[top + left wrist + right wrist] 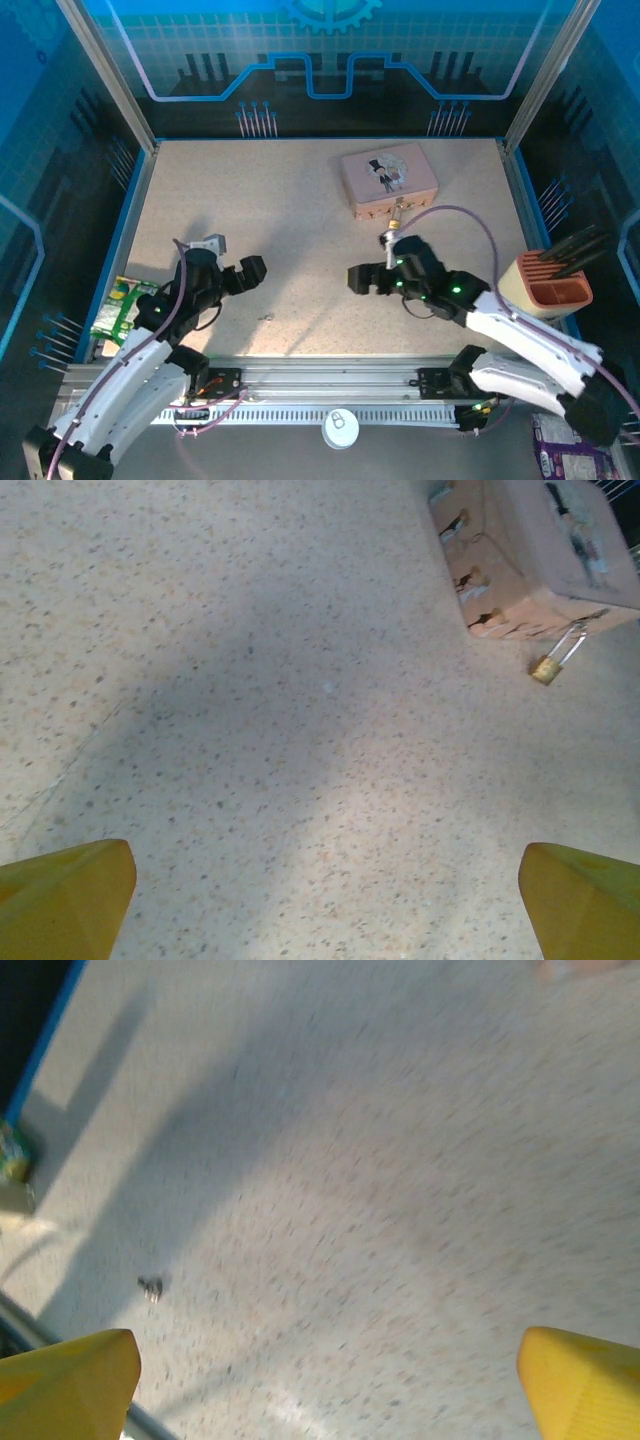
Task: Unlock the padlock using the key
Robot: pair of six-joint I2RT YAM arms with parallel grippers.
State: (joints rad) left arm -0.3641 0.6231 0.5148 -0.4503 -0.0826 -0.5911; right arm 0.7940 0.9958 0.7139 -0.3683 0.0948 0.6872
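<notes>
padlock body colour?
The tiny padlock has a brass-gold body and a thin silver shackle. It shows clearest in the left wrist view.

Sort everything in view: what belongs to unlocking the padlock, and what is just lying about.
Belongs to the job:
padlock, at the front of the pink tin
small metal piece lying apart, probably the key

Lying about:
pink tin
green packet at the left edge
tan holder with black tools, right side
white round cap near the arm bases
</notes>
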